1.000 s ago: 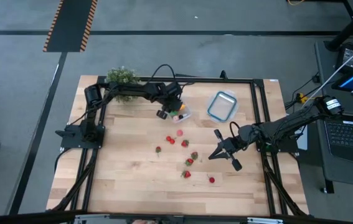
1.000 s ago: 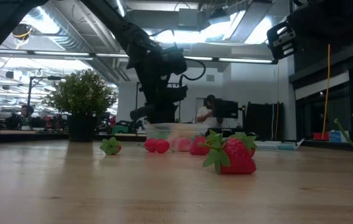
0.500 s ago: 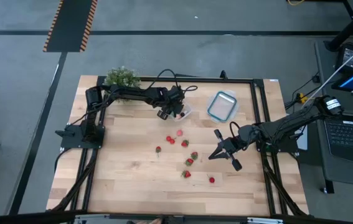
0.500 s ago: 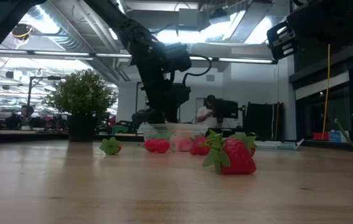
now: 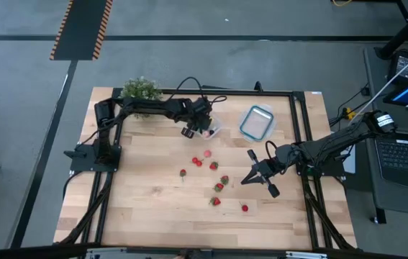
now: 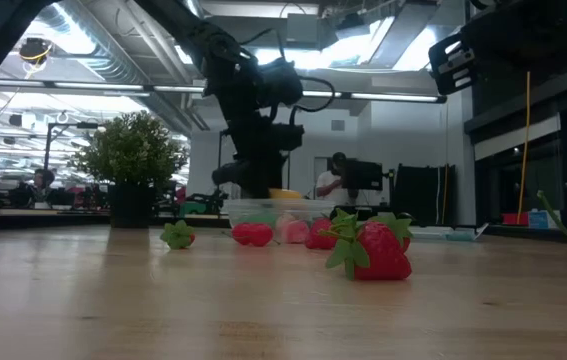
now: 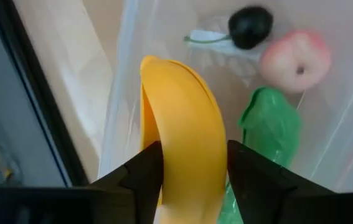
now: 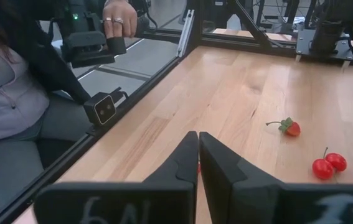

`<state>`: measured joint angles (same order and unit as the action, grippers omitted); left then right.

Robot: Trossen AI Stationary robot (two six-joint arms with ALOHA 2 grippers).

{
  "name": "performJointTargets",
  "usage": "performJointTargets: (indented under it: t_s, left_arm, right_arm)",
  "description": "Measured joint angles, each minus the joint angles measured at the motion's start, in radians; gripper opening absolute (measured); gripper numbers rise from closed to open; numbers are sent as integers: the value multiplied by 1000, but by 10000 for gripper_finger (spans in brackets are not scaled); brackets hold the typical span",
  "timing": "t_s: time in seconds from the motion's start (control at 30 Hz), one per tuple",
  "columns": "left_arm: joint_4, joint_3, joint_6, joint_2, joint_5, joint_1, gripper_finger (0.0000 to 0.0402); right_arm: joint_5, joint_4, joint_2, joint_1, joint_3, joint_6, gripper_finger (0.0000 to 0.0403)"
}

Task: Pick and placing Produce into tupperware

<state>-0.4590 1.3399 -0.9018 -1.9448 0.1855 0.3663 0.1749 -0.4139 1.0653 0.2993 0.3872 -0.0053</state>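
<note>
The tupperware (image 5: 211, 132) stands on the table's far side, clear and small. My left gripper (image 5: 201, 127) hangs over it, slanting down, shut on the yellow banana (image 7: 185, 130). Inside the tupperware lie a green piece (image 7: 269, 127), a pink round fruit (image 7: 296, 59) and a dark one (image 7: 251, 26). In the low view the banana's yellow top (image 6: 285, 193) shows just above the tupperware's rim (image 6: 263, 205). Several small strawberries (image 5: 215, 201) lie scattered on the table's middle. My right gripper (image 5: 247, 178) waits shut, right of them, holding nothing. My left gripper pinches the banana between its two fingers (image 7: 145, 177), one on each side of the curved body (image 7: 192, 168). The fingers come from above, slanting down into the tupperware. The banana's far end (image 7: 154, 65) reaches down beside the tupperware's wall; whether it rests there does not show.
A clear blue-rimmed piece (image 5: 256, 122) lies right of the tupperware. A potted plant (image 5: 140, 90) stands at the far left corner. Red cherries (image 8: 327, 165) and a strawberry (image 8: 290, 127) lie ahead of my right gripper. A person sits beyond the table's edge (image 8: 14, 93).
My left gripper has risen a little over the tupperware and shifted slightly. In the low view the banana's yellow top now shows above the tupperware's rim, where it did not show before.
</note>
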Motion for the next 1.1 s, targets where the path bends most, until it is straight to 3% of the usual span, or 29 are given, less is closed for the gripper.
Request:
performJointTargets:
  t_s: [0.3, 0.63, 1.1]
  left_arm:
    - [-37, 0, 36, 24, -69, 25, 138]
    - [-51, 2, 108, 50, -153, 24, 145]
    - [-54, 2, 220, 50, -93, 15, 147]
  right_arm:
    - [0, -1, 0, 0, 0, -2, 17]
    - [-53, -8, 0, 0, 0, -1, 17]
    - [-82, -8, 0, -1, 0, 1, 17]
